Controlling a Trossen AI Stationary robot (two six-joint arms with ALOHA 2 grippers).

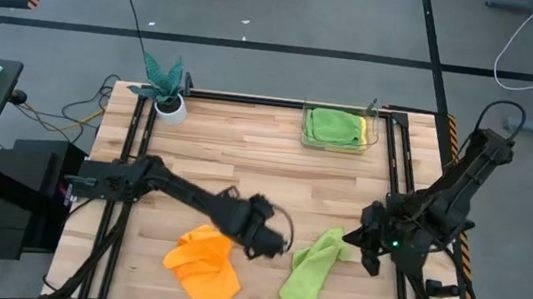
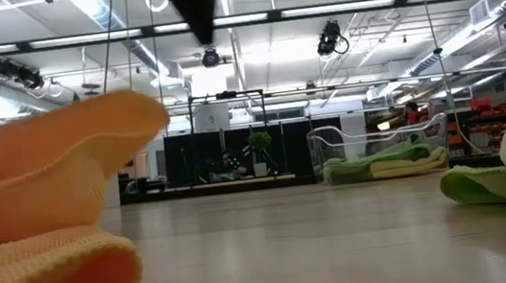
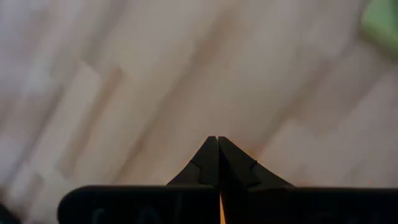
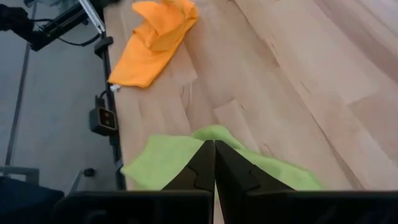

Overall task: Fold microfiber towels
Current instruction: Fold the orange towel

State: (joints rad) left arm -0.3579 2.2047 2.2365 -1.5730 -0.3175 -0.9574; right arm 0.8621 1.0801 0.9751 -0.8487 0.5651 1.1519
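- My left hand (image 1: 271,239) is pinched fully closed well above the desk (image 1: 245,157), over the upper right corner of the orange towel (image 1: 203,266); it does not grip that corner.
- My right hand (image 1: 355,242) is pinched closed well above the top corner of a lime green towel (image 1: 311,272), which trails toward the desk's near edge.
- Two more towels, green on yellow, lie folded in a clear tray (image 1: 339,130) at the far edge.
- A potted plant (image 1: 166,86) stands at the far left corner.

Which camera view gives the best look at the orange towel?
The high view: the whole orange towel lies crumpled by the left gripper. The right wrist view shows it far off, the low view only a close edge, the left wrist view barely.
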